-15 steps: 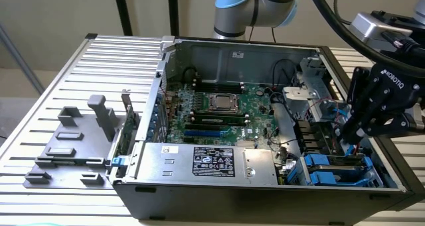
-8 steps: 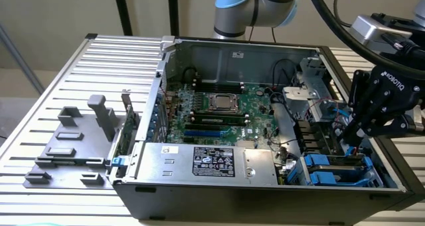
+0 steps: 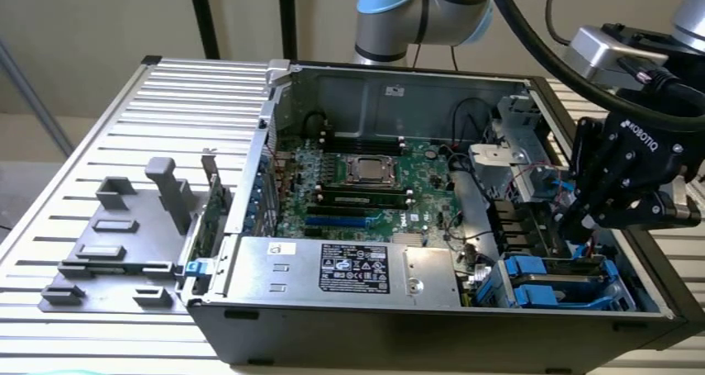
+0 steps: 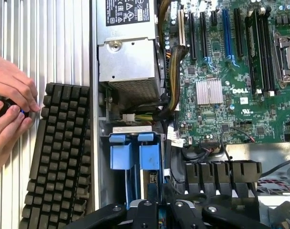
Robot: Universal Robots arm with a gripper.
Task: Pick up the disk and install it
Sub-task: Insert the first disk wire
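A ribbed metal table (image 3: 99, 135) carries an open computer case (image 3: 441, 325) in front of a beige wall. The disk (image 3: 556, 286), seen by its blue rails, sits in the drive bay at the case's front corner on the exterior view's right; in the wrist view its blue tabs show just beside the power supply (image 4: 128, 67). The gripper (image 3: 595, 222) hangs directly above that bay, inside the case; its jaws are not pressed together, but I cannot tell whether they are pinching anything. The motherboard (image 3: 364, 189) fills the case floor. On the table at the exterior view's left stands a grey fixture (image 3: 121, 243). The wrist view also shows a black keyboard (image 4: 61, 157) and a person's hands (image 4: 8, 112) beside it
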